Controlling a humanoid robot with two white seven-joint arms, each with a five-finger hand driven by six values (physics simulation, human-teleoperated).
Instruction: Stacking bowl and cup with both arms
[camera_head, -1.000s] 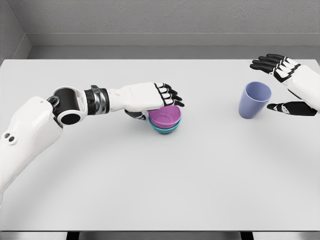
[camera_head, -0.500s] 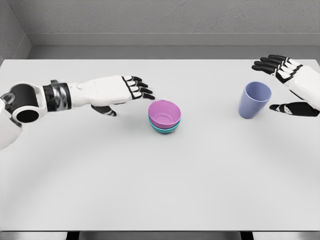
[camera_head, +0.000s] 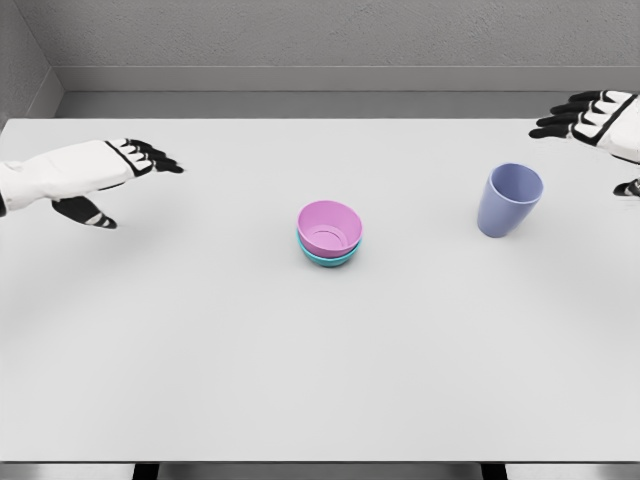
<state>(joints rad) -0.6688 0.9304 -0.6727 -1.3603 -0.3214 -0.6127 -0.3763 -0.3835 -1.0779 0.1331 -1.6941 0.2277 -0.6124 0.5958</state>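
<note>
A pink bowl (camera_head: 328, 227) sits nested in a teal bowl (camera_head: 330, 258) at the middle of the white table (camera_head: 320, 350). A lavender cup (camera_head: 509, 200) stands upright to the right of them. My left hand (camera_head: 125, 180) hovers open at the far left, well away from the bowls, holding nothing. My right hand (camera_head: 600, 140) is at the right edge, open, behind and to the right of the cup and apart from it.
A grey wall (camera_head: 320, 40) runs behind the table's far edge. The table's front edge lies near the bottom of the view.
My left hand let go of the stacked bowls and pulled back far to the left. My right hand drew away from the cup toward the right edge.
</note>
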